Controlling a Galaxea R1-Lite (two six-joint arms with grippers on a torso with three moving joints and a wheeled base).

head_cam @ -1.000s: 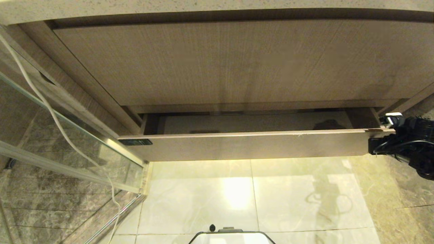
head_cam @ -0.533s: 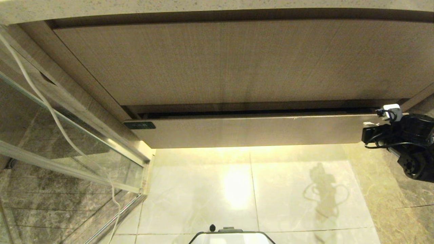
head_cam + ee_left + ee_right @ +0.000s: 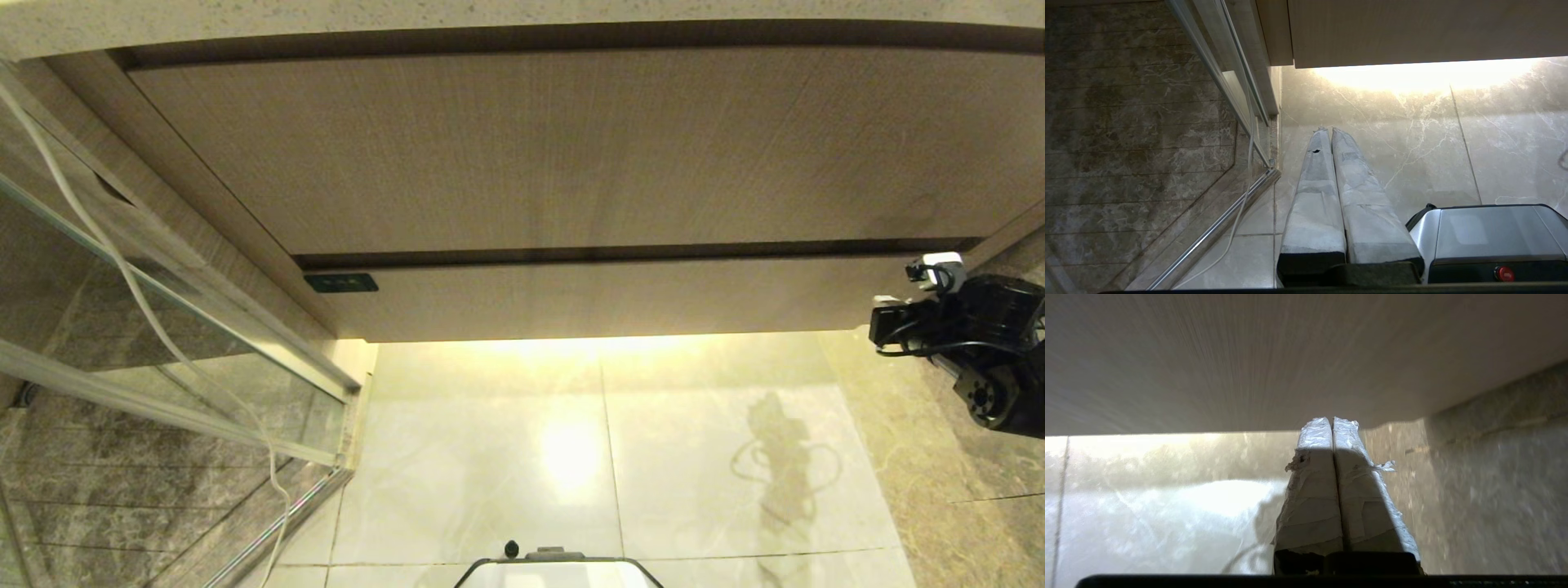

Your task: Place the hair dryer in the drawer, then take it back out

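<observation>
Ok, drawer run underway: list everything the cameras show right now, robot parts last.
drawer: one, light wood-grain, pushed in flush under the taller panel; inside hidden
hair dryer: none in view
taller panel: one, wood-grain, above the drawer
countertop edge: one, pale speckled, along the top of the head view
dark label: one, at the drawer front's left end
floor tiles: pale glossy marble, lit under the cabinet
glass partition: one, metal-framed, at left
white cord: one, trailing along the glass
robot base: silver, with a red button
left gripper: jaws shut, parked above the floor
right gripper: jaws shut, empty, at the drawer front's right end
</observation>
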